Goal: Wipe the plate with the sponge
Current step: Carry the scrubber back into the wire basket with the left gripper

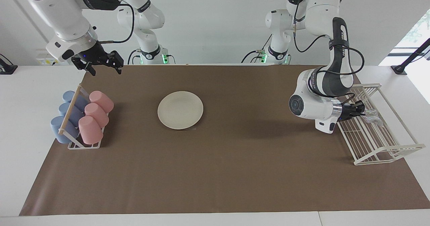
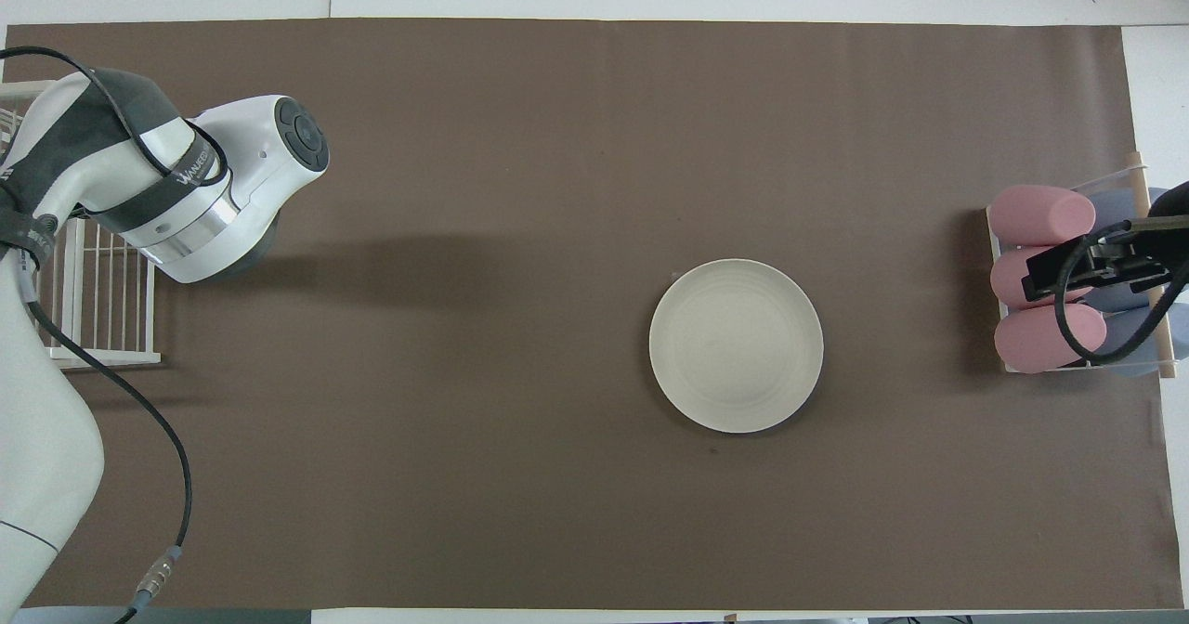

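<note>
Stock as I read it from my remote station, all placed relative to the plate [image 1: 180, 110].

1. Plate. Round, flat, cream-white, shallow rim, faint concentric rings in the overhead view. It lies bare on the brown mat [image 1: 235, 172], apart from everything else, which I judge leaves wiping room all round.

2. Sponge [image 1: 371, 115]. Small silvery, glittery mesh wad of irregular shape. It sits in the wire rack [image 1: 399, 150], well away from the plate toward the left arm's end of the table.

3. Left gripper [image 1: 362, 110]. It reaches level into the rack, fingertips closed at the sponge's edge. I take it to be pinching the wad (the mesh is loose, so a narrow bite suits it), though the contact itself is hard to make out. No wiping has begun.

4. Right gripper [image 1: 102, 64]. Jaws wide, holding nothing, it hangs over the mat's corner toward the right arm's end, above the cup rack [image 1: 84, 145]. This arm waits, out of the plate's way.

5. Wire rack. White coated wire, open grid, tilted walls.

6. Cup rack. Holds pink cups [image 1: 95, 115] and blue cups [image 1: 63, 118], smooth and matte, lying on their sides under a wooden bar.
</note>
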